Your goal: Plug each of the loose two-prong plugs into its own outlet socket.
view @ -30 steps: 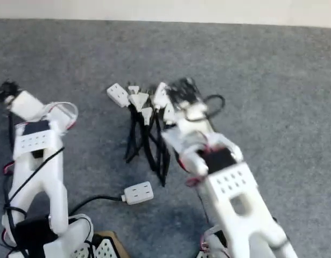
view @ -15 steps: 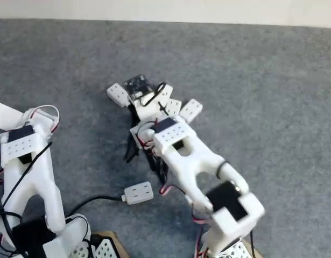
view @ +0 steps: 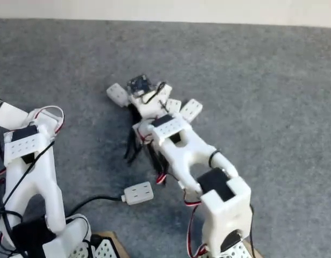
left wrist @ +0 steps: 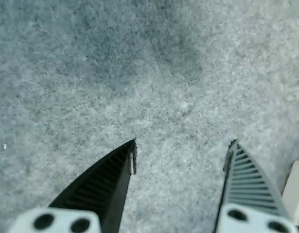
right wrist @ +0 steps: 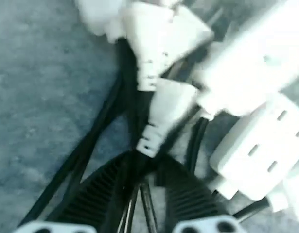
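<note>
Grey bench (view: 273, 80): soft, carpet-like cover, so anything shoved sideways will likely snag. Lift, don't push.
Right arm (view: 192, 156): stretched out over the heap of white blocks and plugs near the middle of the bench, wrist tipped down into it.
Left arm (view: 30, 172): off at the left side, well apart from the heap. It could steady a socket later, I'd say.
Left pincer (left wrist: 182, 150): partly open over bare grey cover, holding nothing.
Socket blocks (right wrist: 251, 150): several lie jumbled in the heap, touching one another, and the nearest one has its slots showing.
Lone socket (view: 138, 192): on its own black lead between the two arms, well apart from the heap. By my reckoning it's the easiest target.
Black cords (right wrist: 81, 150): a tangled bundle trailing out of the heap under the right arm.
Plug (right wrist: 165, 104): white, lying on the cords just ahead of the right pincer, with a second plug touching it. I can't make out the prongs.
Right pincer (right wrist: 143, 162): open only a slim gap, tips straddling the cords right behind that plug, with nothing clamped as far as I can judge.
Step in hand: picking one plug out of the heap.
How to do it well: go for the plug's white body, not the cord. Close square across its flat sides and lift straight up so the neighbours drop away. Keep the prongs pointing away from the wrist, ready for the socket.
</note>
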`<state>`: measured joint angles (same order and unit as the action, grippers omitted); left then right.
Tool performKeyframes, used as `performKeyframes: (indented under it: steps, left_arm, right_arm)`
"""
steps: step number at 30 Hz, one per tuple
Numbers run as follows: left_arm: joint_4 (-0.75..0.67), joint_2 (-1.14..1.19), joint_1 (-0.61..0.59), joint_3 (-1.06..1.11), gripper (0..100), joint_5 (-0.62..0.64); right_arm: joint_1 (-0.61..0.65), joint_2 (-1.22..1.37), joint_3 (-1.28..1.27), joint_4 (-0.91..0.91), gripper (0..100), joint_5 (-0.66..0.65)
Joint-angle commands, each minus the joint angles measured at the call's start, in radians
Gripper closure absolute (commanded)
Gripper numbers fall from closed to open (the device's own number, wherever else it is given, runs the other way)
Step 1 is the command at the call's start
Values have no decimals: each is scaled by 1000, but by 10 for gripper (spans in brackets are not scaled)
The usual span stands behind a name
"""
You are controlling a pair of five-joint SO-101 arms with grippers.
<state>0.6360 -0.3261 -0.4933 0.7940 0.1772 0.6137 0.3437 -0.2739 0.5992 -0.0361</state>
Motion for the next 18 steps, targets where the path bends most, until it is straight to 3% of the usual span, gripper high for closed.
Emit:
performKeyframes:
  steps: [1, 5, 12, 18]
  left_arm:
    - [-14, -12, 28, -2, 702, 0]
    - [-14, -12, 36, -1, 702, 0]
    - [-14, -12, 38, -1, 702, 0]
    - [-14, -12, 38, -1, 702, 0]
  right_arm:
    - [-31, -58, 110, 130, 995, 2]
    - [-125, -151, 219, 300, 993, -11]
    - [-294, -254, 433, 582, 993, -183]
    - [-552, -260, 550, 664, 993, -305]
